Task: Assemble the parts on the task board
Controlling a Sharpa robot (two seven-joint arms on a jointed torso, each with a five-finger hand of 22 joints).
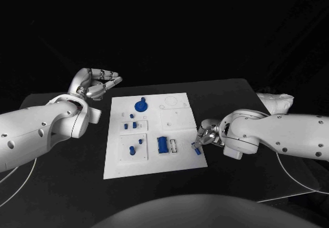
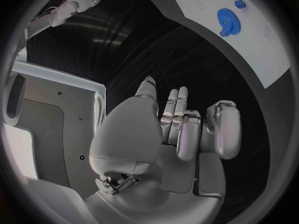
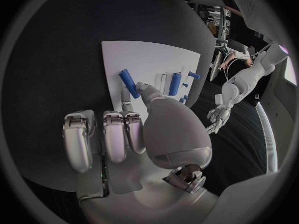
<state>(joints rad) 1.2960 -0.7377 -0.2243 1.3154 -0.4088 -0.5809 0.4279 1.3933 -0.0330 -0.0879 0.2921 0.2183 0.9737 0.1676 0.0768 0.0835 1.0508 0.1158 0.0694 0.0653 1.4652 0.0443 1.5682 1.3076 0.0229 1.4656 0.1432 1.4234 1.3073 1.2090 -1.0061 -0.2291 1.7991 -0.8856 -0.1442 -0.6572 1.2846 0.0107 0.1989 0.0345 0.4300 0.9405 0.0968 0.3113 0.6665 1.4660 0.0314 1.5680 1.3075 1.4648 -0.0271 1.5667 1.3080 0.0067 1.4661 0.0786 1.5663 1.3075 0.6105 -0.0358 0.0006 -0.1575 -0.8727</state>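
Right hand [image 1: 204, 137] at the board's [image 1: 179, 164] right edge, pinching a blue peg [image 1: 195, 150]. Left hand [image 1: 98, 82] curled on nothing off the far-left corner. Blue gear [image 1: 141, 105], block [image 1: 162, 145], small parts on board.

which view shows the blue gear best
The left wrist view: the blue gear sits unobstructed on the task board, with its teeth readable. The head view shows the gear smaller, near the board's far left corner. In the right wrist view I cannot make it out among the far blue parts.
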